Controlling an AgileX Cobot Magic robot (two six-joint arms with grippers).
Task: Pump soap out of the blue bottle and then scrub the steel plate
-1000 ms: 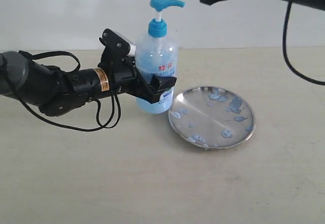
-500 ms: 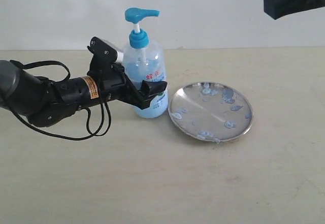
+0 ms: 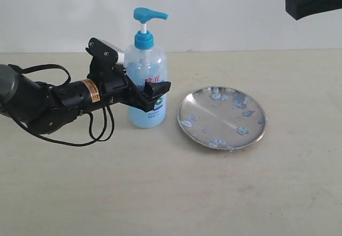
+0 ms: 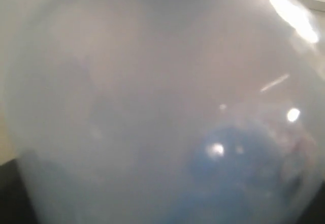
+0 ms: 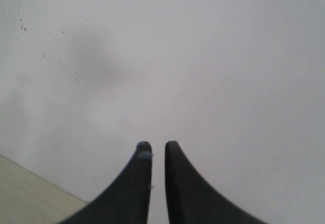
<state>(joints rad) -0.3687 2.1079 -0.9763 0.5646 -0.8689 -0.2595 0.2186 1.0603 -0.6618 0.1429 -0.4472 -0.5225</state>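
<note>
blue bottle (image 3: 141, 73): clear glossy plastic | steel plate (image 3: 222, 119): shiny metal | table (image 3: 171, 193): matt, smooth

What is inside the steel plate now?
Small pale bluish soap blobs lie scattered in the steel plate, mostly toward its rim; the middle is bare metal. Nothing else is in it. The part of the table under the plate is covered.

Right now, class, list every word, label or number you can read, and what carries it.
On the blue bottle, red characters just above the left gripper: too small to read.
Print on the gold band of the left arm: too small to read.
Small print low on the blue bottle's label, below the green logo: too small to read.
No other text visible.
</note>
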